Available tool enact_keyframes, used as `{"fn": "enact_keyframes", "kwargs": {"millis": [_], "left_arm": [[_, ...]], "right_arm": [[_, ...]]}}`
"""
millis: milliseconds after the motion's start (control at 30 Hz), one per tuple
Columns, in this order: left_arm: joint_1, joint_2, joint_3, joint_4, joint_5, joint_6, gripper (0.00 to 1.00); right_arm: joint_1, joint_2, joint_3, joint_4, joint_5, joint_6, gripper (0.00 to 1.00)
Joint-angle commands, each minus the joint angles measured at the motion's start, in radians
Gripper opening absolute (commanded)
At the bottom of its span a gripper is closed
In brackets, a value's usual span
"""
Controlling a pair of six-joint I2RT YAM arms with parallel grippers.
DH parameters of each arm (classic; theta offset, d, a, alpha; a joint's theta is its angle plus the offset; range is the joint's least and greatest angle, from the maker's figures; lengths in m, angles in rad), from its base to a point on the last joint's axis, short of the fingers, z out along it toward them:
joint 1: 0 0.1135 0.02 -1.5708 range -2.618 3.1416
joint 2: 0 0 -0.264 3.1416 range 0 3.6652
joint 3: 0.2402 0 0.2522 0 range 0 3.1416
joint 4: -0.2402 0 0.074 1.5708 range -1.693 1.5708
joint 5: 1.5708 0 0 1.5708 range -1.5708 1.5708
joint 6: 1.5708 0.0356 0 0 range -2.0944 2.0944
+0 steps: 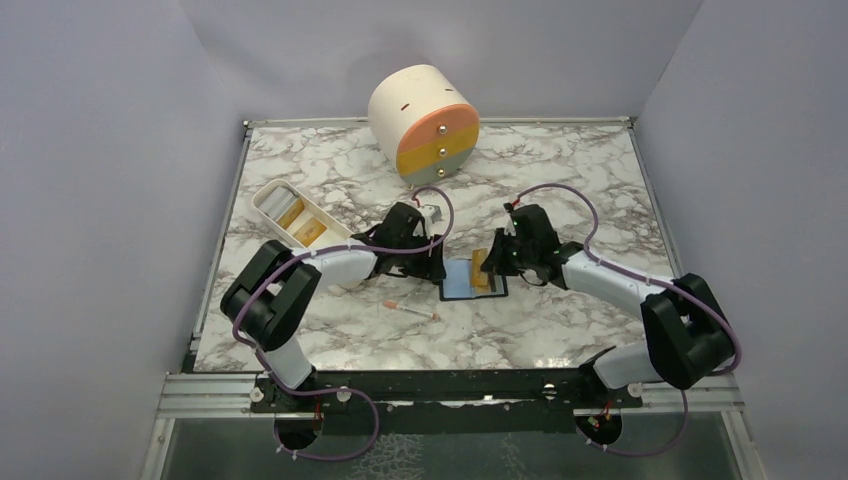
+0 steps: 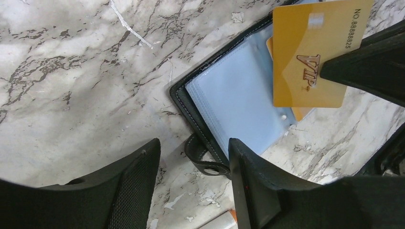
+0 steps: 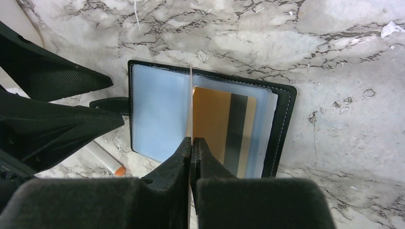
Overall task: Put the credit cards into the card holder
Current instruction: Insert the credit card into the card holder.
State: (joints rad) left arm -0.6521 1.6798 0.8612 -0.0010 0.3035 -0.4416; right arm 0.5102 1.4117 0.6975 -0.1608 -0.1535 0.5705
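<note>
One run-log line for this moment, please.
right end effector: shut on yellow card, over open card holder | left end effector: open, empty | second card: sleeved

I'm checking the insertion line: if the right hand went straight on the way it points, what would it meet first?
Probably the open card holder: the gold card pinched in the right hand hangs edge-on over its clear sleeves, near the fold, and would touch there first. Depth is unclear.
</note>
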Motion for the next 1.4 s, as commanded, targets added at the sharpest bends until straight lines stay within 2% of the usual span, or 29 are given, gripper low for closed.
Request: {"fn": "enact_keyframes", "kwargs": {"millis": [0, 133, 533, 700, 867, 1367], "left_arm": [[-0.009, 0.015, 0.025, -0.006, -0.046, 0.028, 0.54], [-0.011, 0.015, 0.032, -0.016, -0.062, 0.033, 0.49], [-0.012, 0.049, 0.048, -0.038, -0.053, 0.049, 0.12], [-0.013, 0.055, 0.054, -0.042, -0.047, 0.049, 0.00], [-0.012, 0.051, 0.052, -0.051, -0.065, 0.055, 0.00], [-0.012, 0.053, 0.048, -0.060, -0.069, 0.050, 0.00]], "right_arm": [[-0.001, -0.034, 0.000, -0.051, 0.075, -0.028, 0.01], [-0.001, -0.038, 0.006, -0.066, 0.087, -0.030, 0.01], [-0.002, -0.076, 0.015, -0.098, 0.118, -0.038, 0.01], [-0.001, -0.087, 0.007, -0.062, 0.045, -0.028, 0.01], [-0.001, -0.089, -0.006, -0.017, -0.024, 0.008, 0.01], [-0.002, -0.042, -0.052, 0.062, -0.037, 0.046, 0.01]]}}
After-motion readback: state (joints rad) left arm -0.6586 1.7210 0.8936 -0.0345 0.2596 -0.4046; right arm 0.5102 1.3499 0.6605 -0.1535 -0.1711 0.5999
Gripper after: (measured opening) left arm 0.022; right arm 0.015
